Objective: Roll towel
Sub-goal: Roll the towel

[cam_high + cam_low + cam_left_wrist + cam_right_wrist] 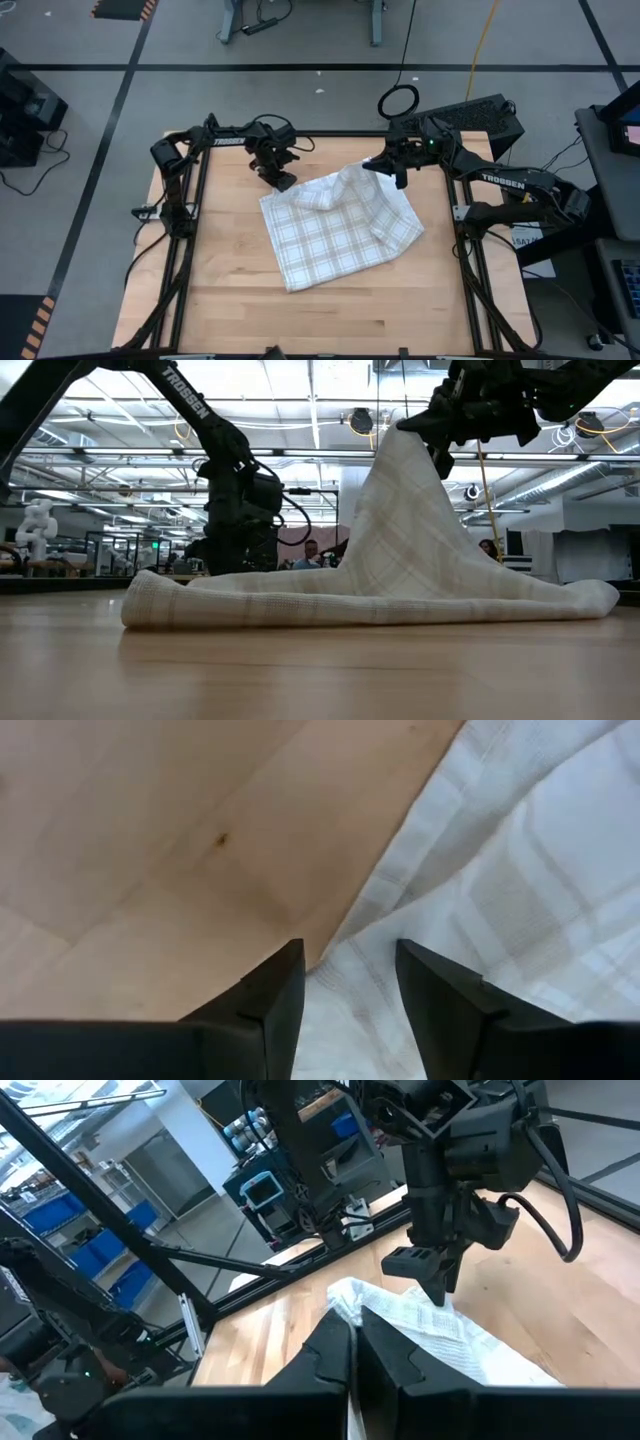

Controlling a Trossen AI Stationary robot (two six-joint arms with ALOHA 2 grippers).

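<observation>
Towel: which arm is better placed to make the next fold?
Probably the right. Its end effector is shut on a corner of the towel, lifted clear of the table. The left end effector is open, low at the opposite edge, holding nothing.

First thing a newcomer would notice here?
The towel pulled up into a tent: the right gripper pinches one far corner high off the table, the rest lying flat. The left gripper sits low at the opposite far corner, fingers open astride its edge.

I am viewing the white towel [335, 228] with its tan-grey grid check, lying on the pale wooden table [230, 290], between black grippers.
</observation>
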